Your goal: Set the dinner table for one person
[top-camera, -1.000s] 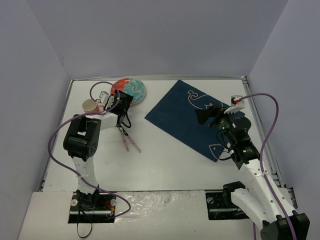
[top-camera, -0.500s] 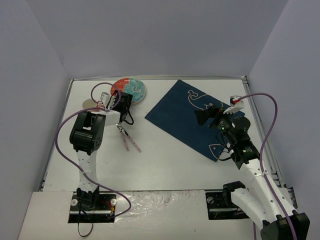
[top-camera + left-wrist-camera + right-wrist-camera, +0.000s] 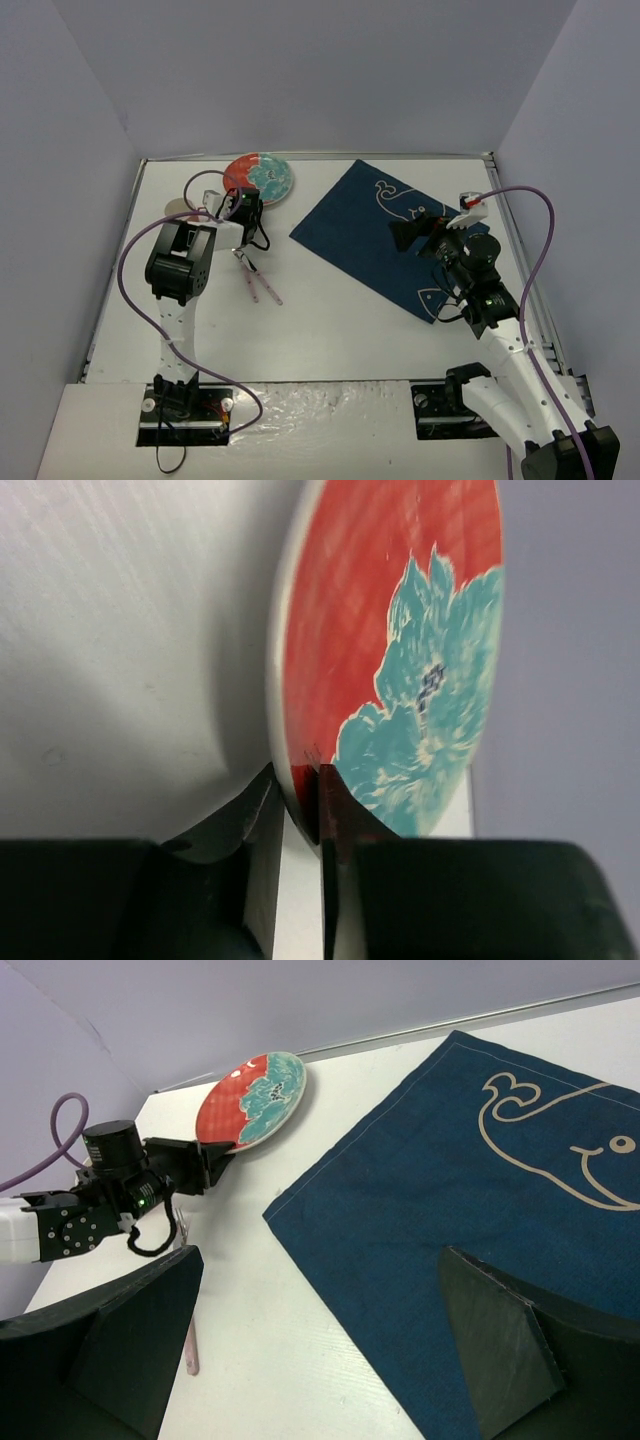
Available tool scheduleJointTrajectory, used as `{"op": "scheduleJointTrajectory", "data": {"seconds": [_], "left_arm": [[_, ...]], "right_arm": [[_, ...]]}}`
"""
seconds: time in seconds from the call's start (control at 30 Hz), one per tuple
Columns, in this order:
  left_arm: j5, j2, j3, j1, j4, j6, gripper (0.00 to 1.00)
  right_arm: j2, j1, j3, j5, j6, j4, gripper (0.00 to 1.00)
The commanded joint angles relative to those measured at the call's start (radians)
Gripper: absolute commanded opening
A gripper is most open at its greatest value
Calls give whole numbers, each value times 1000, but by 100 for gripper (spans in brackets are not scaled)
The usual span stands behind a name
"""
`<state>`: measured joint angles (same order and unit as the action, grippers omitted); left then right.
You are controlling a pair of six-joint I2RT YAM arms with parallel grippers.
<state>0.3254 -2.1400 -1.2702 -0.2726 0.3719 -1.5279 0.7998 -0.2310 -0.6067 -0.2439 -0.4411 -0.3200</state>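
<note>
A red and teal flowered plate (image 3: 258, 178) (image 3: 400, 650) (image 3: 250, 1100) sits at the back left of the dinner table (image 3: 330, 320), the white tabletop. My left gripper (image 3: 243, 203) (image 3: 300, 785) is shut on the plate's near rim, one finger under it and one on its painted face. A dark blue placemat (image 3: 380, 235) (image 3: 450, 1190) with whale drawings lies at the back right. My right gripper (image 3: 410, 232) (image 3: 320, 1252) hangs open above the placemat's middle, with nothing between its fingers.
Pink-handled cutlery (image 3: 260, 282) (image 3: 190, 1345) lies on the table just in front of the left gripper. A pale cup (image 3: 178, 207) peeks out behind the left arm near the left wall. Lavender walls (image 3: 90, 150) close in the table on three sides.
My left gripper has shut on the plate's rim after reaching a little farther back. The left arm swung in front of the cup. The right arm has not moved.
</note>
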Motion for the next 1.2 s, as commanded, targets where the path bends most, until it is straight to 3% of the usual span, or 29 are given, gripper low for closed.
{"op": "scheduleJointTrajectory", "data": {"seconds": [0.0, 0.77, 1.17], "left_arm": [[-11, 41, -5, 10, 58, -27, 1], [-201, 388, 113, 10, 233, 93, 0], [-563, 410, 47, -22, 316, 143, 0]], "right_arm": [[-19, -7, -37, -4, 10, -61, 100], [-65, -5, -48, -29, 6, -5, 100], [-97, -5, -67, -18, 23, 29, 100]]}}
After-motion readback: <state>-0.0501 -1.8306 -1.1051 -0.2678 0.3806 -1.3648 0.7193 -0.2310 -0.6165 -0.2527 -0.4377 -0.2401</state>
